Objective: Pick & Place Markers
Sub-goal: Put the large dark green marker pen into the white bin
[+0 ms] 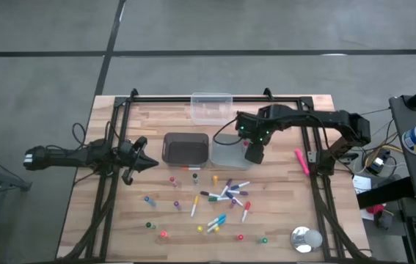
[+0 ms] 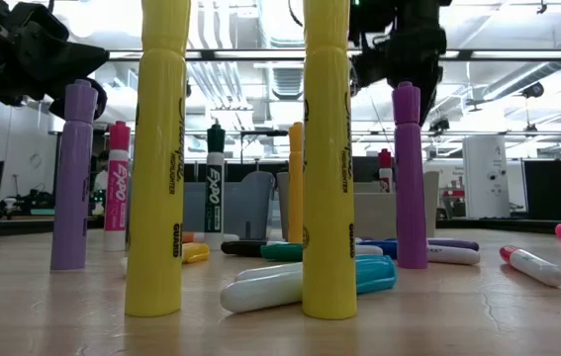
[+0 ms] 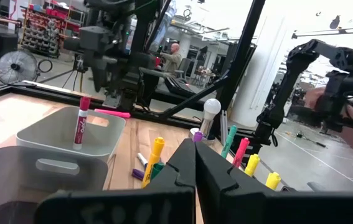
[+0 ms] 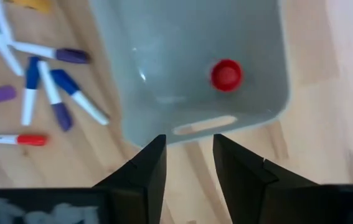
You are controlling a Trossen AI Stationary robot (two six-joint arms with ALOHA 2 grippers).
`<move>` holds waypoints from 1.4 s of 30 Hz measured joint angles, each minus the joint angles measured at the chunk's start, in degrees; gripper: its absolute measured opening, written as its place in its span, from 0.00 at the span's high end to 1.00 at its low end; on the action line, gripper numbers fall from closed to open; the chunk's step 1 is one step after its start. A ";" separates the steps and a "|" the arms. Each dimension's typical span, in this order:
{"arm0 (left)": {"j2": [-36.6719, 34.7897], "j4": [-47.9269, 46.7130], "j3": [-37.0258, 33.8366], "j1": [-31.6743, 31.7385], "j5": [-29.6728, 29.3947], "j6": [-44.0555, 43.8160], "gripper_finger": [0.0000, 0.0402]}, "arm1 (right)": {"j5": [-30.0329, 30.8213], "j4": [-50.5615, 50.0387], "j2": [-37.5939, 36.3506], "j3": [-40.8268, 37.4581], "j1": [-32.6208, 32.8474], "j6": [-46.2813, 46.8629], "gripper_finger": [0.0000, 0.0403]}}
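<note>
Dozens of markers [image 1: 222,196] are scattered on the table [image 1: 281,220] just in front of the grey bin [image 1: 228,150], about half standing on end, about half lying flat. One red-capped marker [image 4: 226,74] already stands inside that bin.

They look light, stiff and smooth-barrelled, so my guess is they roll and tip easily. I'd pinch mid-barrel across the width; the standing ones would be taken just below the cap, coming straight down so nothing gets knocked over. The cluster nearest the bin is crowded and overlapping, so the strays out toward the table's front edge look like easier picks.

Right end effector [image 4: 188,163] hangs at the bin's right-hand rim, fingers partly apart, holding nothing. Left end effector [image 1: 149,163] sits beside the dark bin [image 1: 185,147], on the side away from the grey one, fingers closed, nothing visibly in them.

Room-wise: the bin walls and the black frame rails [image 1: 112,176] at the table's sides are the main things to clear. A pink marker [image 1: 301,160] lies well to the side of the bin, right by a rail, so tighter access there. A silver-based object with a white bulb-like top sits off in the front corner.
</note>
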 joint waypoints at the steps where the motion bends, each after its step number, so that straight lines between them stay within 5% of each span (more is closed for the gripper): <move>1: 0.00 0.00 0.00 0.00 0.00 0.00 1.00 | -0.06 0.00 0.00 0.50 0.72 0.01 0.69; 22: 0.00 0.02 0.00 0.00 0.00 0.00 1.00 | -0.11 3.99 -0.02 5.46 15.76 3.36 0.71; 42: 0.00 0.02 0.00 0.00 0.00 -0.98 1.00 | 1.50 4.22 0.00 5.44 31.65 16.47 0.72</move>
